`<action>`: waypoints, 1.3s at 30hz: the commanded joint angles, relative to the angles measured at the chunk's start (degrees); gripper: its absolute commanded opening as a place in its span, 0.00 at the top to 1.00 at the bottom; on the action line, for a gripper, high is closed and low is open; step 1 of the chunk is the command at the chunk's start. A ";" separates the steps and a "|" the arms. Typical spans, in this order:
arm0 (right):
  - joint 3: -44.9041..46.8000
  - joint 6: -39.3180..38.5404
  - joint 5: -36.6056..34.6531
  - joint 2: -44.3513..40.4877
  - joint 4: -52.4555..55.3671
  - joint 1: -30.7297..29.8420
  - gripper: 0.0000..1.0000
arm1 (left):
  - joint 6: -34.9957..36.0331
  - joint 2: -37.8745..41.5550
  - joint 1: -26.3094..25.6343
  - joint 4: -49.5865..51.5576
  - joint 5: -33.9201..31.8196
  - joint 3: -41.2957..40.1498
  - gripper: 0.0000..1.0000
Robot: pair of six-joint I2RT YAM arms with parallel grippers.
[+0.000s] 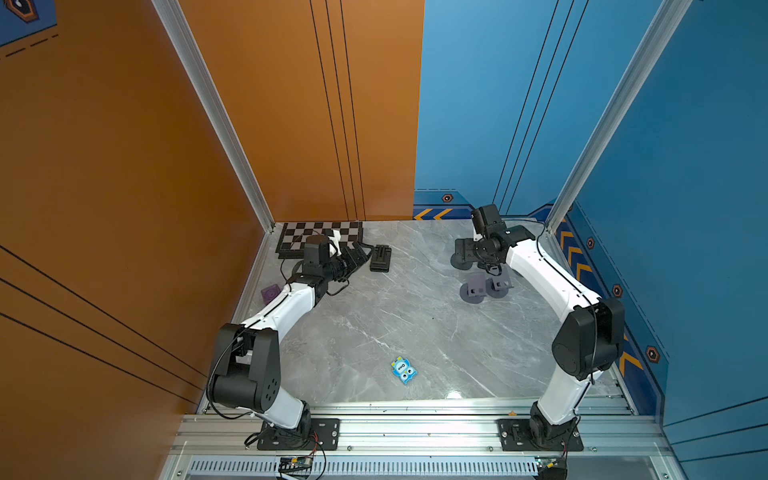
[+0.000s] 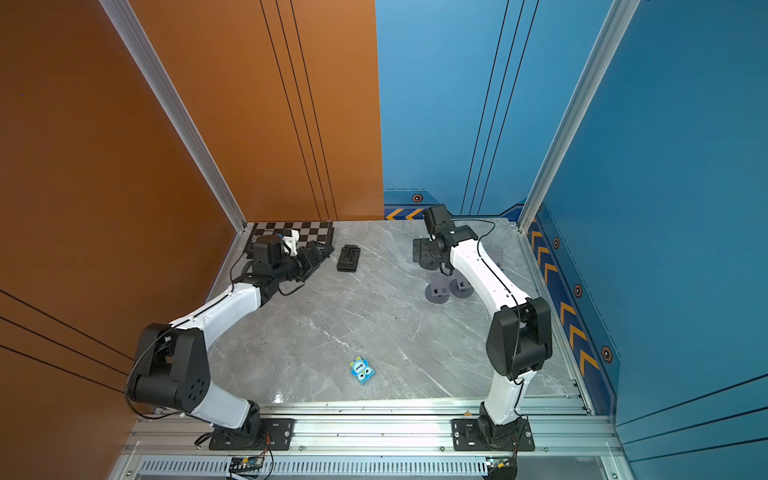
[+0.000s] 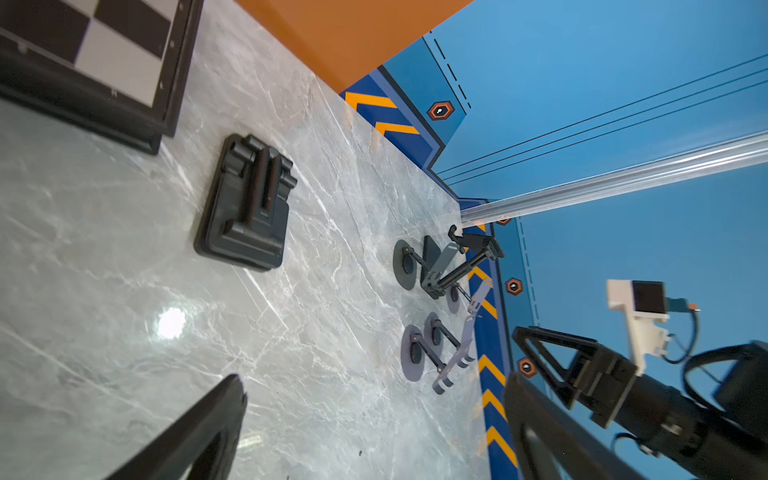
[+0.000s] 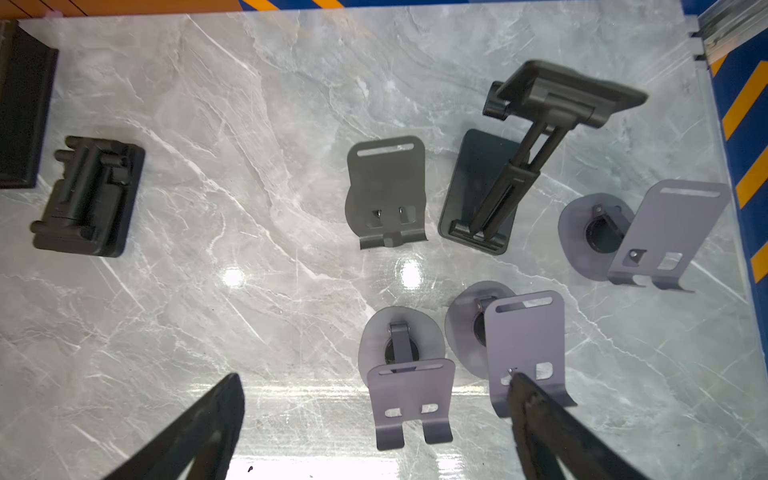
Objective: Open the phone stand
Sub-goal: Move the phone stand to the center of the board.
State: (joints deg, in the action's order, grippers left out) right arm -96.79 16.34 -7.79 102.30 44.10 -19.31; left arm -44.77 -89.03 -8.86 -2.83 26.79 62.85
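Left pincer (image 1: pixel 365 254) spread, empty, folded phone stand (image 1: pixel 380 258) close ahead of it, right pincer (image 4: pixel 376 377) spread

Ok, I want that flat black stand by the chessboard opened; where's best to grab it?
Probably its raised middle arm, from above, jaws across the arm's narrow width. The stand lies flat on the table, so its base offers little edge, while the arm stands proud.

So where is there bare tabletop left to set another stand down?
The wide middle, between the folded black stand, the blue toy and the opened stands, is bare; so is the near right, beside the toy. Crowded: among those stands, and the chessboard corner.
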 commanded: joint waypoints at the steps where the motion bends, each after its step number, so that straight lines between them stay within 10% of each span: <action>1: -3.05 0.52 -0.53 -2.15 3.71 -0.77 0.00 | 12.17 -2.23 -1.27 17.77 -6.04 7.78 0.02; 19: -9.06 3.70 6.34 -3.41 8.57 -8.09 0.00 | 25.61 -34.44 -8.86 52.23 -38.86 52.76 0.02; 39: -8.24 3.44 8.75 -2.48 11.02 -8.55 0.00 | 20.78 -58.96 -12.21 54.25 -40.14 77.66 0.02</action>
State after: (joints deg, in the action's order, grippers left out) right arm -104.68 19.35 0.05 100.57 53.32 -27.77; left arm -22.31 -146.58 -20.97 49.56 -13.69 138.17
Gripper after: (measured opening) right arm 0.998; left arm 0.983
